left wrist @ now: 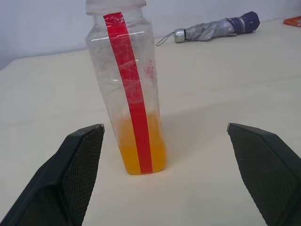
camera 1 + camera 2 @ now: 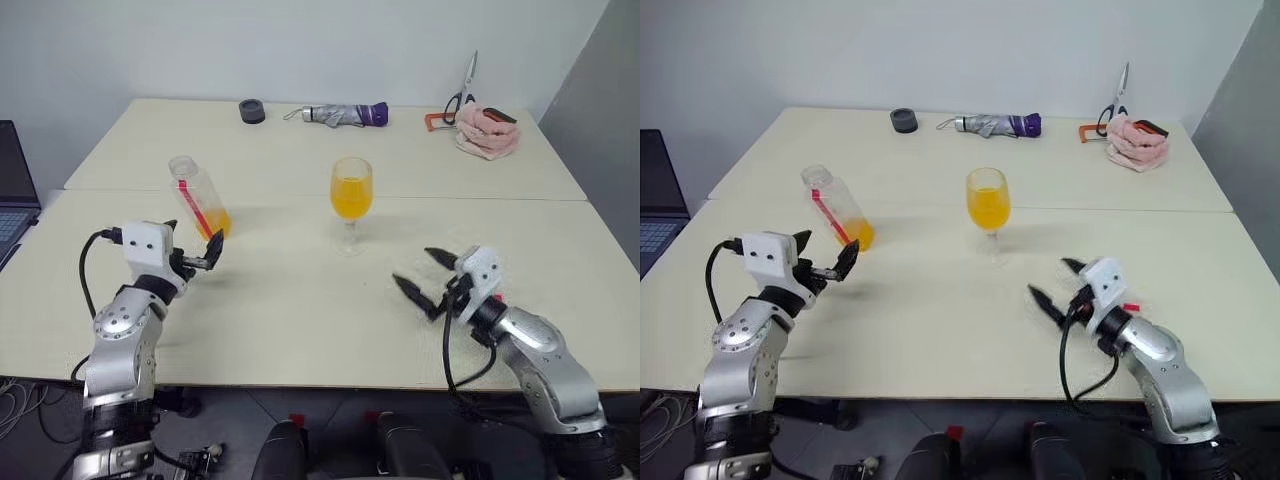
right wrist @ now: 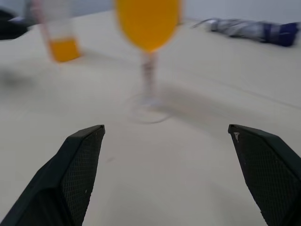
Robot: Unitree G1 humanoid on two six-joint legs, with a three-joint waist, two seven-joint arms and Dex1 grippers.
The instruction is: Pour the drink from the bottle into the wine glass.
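Observation:
The bottle [image 2: 200, 197], clear plastic with a red label strip, stands on the table with a little orange drink [image 2: 218, 222] at its bottom. Just in front of it, a short gap away, my left gripper [image 2: 192, 240] is open with nothing between its fingers [image 1: 75, 165]; the bottle [image 1: 134, 94] stands ahead of them. The wine glass [image 2: 351, 190] stands upright at the table's middle, its bowl mostly full of drink. My right gripper [image 2: 414, 266] is open and empty, low over the table, in front of and to the right of the glass [image 3: 148, 28].
Along the far edge lie a black round object [image 2: 252, 111], a folded grey and purple umbrella [image 2: 345, 115], scissors [image 2: 465, 90] and a pink cloth [image 2: 487, 132]. A laptop [image 2: 12, 200] sits at the left edge. A seam crosses the table [image 2: 300, 320] behind the glass.

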